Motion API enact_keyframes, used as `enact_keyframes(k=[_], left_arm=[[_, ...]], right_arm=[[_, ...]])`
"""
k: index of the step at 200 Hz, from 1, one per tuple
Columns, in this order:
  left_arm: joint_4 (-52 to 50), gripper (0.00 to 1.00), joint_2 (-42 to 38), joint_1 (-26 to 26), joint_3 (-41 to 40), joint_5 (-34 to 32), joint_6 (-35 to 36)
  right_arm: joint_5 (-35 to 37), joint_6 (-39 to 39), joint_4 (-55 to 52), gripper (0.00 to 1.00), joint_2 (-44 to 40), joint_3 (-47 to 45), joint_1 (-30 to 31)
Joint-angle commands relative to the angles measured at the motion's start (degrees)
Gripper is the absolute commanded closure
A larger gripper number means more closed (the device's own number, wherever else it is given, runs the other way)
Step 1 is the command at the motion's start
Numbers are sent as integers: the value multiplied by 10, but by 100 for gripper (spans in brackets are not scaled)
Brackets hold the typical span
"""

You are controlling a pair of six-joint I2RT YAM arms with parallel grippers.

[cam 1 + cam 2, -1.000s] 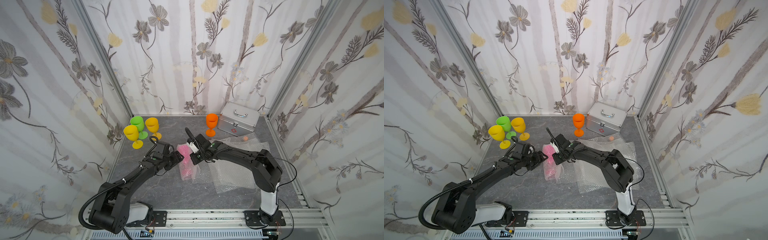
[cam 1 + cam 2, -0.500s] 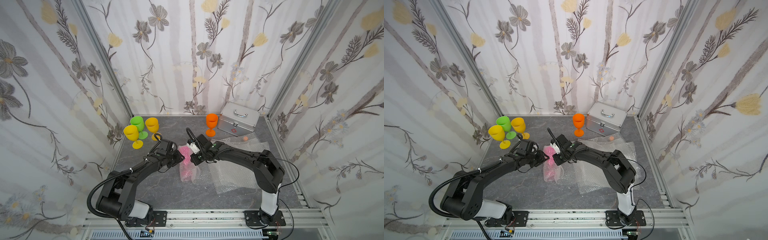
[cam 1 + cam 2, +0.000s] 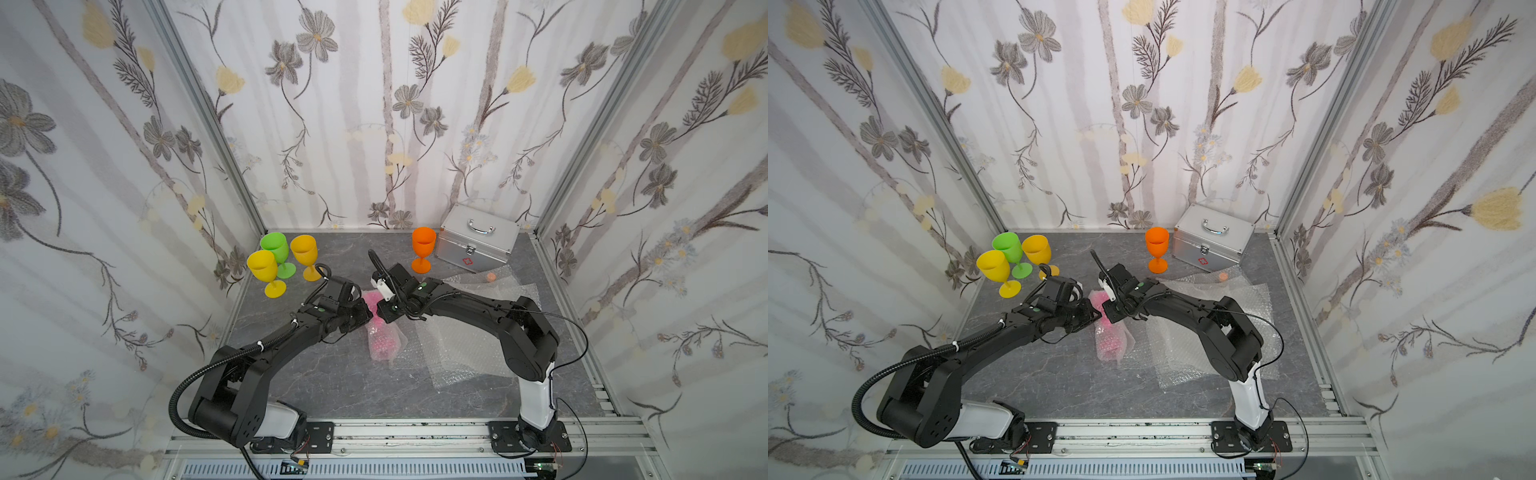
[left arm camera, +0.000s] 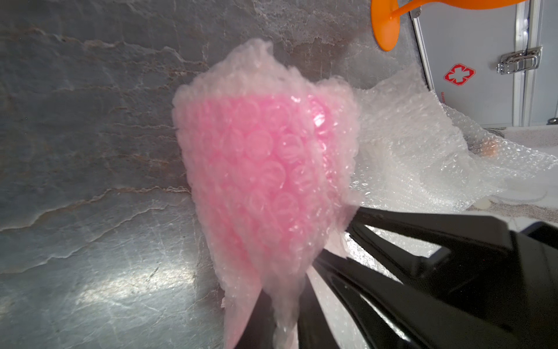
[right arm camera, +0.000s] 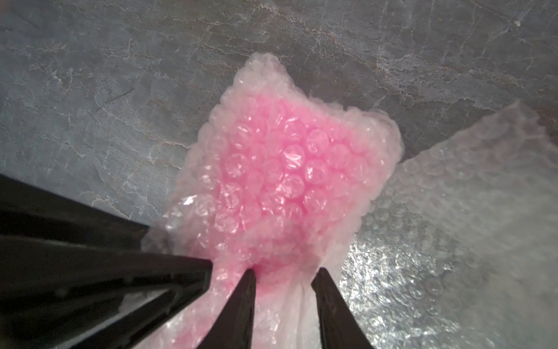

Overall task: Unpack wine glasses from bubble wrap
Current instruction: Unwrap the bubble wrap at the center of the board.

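A grey stone surface [image 3: 332, 386] sits between floral walls [image 3: 374, 124]. A yellow goblet [image 3: 262, 266], green goblet [image 3: 274, 247] and amber goblet [image 3: 304, 249] stand at left. The pink goblet [image 3: 384, 343], in bubble wrap [image 4: 259, 57], lies mid-surface, its narrow end between both grippers. The left gripper [image 3: 368, 315] pinches the bubble wrap; the right gripper [image 5: 283, 275] is parted, fingers astride it. An orange goblet [image 3: 424, 245], case [image 3: 478, 245] and flat sheets [image 3: 469, 349] lie right.
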Motion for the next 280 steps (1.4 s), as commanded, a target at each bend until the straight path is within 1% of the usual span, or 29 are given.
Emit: enact_keyframes(k=[1,11,37,82,95,106,127,152,165,174,221,234,238,251,280], left_arm=[[-9,88,-8,-1,3,-7,-6],[-10,89,-11,-1,2,-9,-6],[-15,93,-13,-2,1,-9,-2],[-24,95,-20,-4,-1,-12,3],[-26,95,-24,-4,-3,-14,5],[-30,96,-30,-3,-5,-20,6],[-33,95,-49,-2,-16,-30,9],[-30,95,-74,2,-35,-36,7],[-23,91,-78,5,-48,-40,4],[-26,87,-96,10,-55,-41,1],[-86,63,-132,48,-66,-47,10],[-96,59,-143,56,-66,-47,12],[-98,57,-146,58,-65,-45,12],[-101,52,-153,59,-65,-39,11],[-76,45,-153,59,-73,-11,-5]], right_arm=[[37,-8,2,68,3,2,-2],[39,-8,3,70,1,-2,-5],[41,-7,9,80,-4,-8,-10],[25,-2,19,88,-8,-11,-17],[14,1,22,89,-11,-14,-20],[2,5,27,94,-13,-18,-23],[-26,15,42,100,-23,-34,-33],[-61,26,59,100,-32,-52,-44],[-77,29,68,100,-37,-59,-46],[-88,32,76,100,-43,-66,-48],[-157,58,122,100,-105,-107,-48],[-174,67,138,100,-124,-121,-48],[-179,71,143,100,-128,-125,-65],[-192,79,153,100,-142,-137,-66],[-214,90,180,100,-161,-166,-67]])
